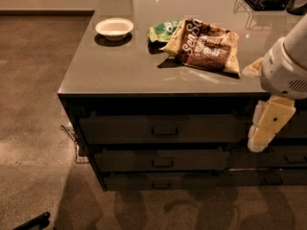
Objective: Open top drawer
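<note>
The top drawer point(120, 128) sits right under the worktop point(120, 73), above 2 other drawers, and it looks shut. Its small bar handle point(165, 131) is in the middle of the front. The pincer point(262, 134) hangs down off to the right side, in front of the drawers, well apart from the handle and holding nothing. It is released. So I think the job is only at step 1: getting to the handle. Next the pincer needs to go left, line up with the bar, take hold of it and pull straight out. A white bowl point(114, 28) and 2 snack bags point(204, 44) lie on top, out of the way.
</note>
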Controlling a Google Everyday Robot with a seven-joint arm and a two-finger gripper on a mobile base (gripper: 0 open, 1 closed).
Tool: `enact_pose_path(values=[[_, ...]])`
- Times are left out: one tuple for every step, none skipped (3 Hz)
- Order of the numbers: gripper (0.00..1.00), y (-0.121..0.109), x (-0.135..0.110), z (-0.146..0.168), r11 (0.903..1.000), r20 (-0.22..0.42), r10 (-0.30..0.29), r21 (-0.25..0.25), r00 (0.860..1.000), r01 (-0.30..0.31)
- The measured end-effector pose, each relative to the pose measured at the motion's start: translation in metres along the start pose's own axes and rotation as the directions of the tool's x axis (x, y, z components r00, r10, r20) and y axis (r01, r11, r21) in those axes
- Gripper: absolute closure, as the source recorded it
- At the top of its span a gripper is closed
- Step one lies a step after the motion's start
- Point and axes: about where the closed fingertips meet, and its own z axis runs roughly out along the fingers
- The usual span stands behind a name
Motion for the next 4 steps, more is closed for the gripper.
enact_pose_path(values=[[0.0, 0.008, 0.01, 0.027, 0.9981, 0.01, 0.006, -0.061, 1.0, -0.006], [0.0, 0.008, 0.01, 0.028, 0.998, 0.01, 0.006, -0.063, 1.0, -0.006], [0.0, 0.009, 0.011, 0.04, 0.9957, 0.018, -0.03, -0.087, 0.999, 0.032], [0.0, 0.013, 0.016, 0.07, 0.99, 0.03, -0.079, -0.115, 0.996, 0.082]])
